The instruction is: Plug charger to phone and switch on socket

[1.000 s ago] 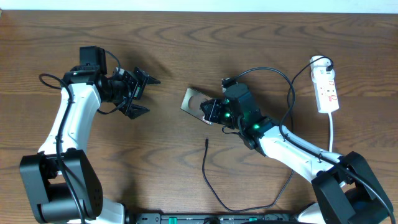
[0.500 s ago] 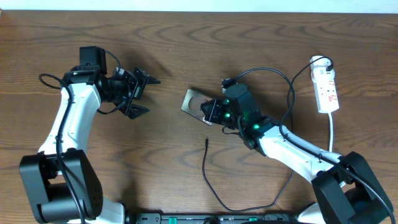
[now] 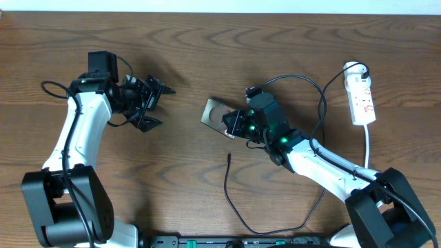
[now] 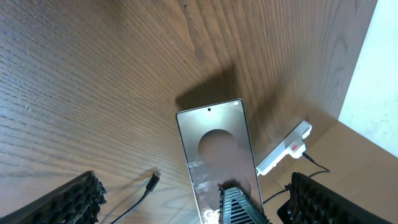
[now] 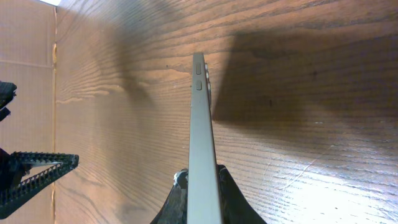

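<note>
Phone (image 3: 214, 111), held edgewise, clamped in right claw (image 3: 232, 125)

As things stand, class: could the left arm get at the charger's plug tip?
Probably yes: the left gripper is open, and only bare table lies between it and the plug tip.

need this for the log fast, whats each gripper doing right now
left gripper: open, holding nothing.
right gripper: closed on one end of the phone.
</note>
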Tool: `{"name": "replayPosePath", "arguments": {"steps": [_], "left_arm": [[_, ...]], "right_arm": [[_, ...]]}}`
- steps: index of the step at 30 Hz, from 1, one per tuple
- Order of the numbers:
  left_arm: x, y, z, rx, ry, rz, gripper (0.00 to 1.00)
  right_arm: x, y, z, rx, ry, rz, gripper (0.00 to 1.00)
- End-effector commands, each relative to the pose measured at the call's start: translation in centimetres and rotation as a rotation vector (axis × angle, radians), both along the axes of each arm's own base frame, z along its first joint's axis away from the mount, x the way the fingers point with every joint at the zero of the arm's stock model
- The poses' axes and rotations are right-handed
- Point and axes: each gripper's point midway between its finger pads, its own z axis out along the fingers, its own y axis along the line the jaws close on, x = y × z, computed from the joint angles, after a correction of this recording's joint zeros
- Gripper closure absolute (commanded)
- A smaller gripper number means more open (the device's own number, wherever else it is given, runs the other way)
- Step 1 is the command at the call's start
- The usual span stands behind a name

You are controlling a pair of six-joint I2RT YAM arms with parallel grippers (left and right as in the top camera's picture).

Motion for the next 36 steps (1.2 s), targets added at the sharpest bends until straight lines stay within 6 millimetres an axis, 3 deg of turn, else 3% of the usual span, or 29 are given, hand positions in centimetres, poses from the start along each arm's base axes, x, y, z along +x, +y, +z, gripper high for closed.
{"name": "replayPosePath", "arguments": {"steps": [1,16,36], "left_arm": [[0.4,0.4,1.0,0.027,-0.047,-0.01,0.08],[0.6,1.7,0.1,0.115,-0.037,0.017,0.08],[0.6,1.8,0.1,0.126,-0.048,0.001,0.08]], "right_arm": [[0.6,0.3,1.2,0.02,-0.031,0.01,0.99],[0.4,0.5,1.2,0.031,-0.017,0.011,0.99],[-0.9,1.9,1.8,0.124,0.053,0.062,0.99]]}}
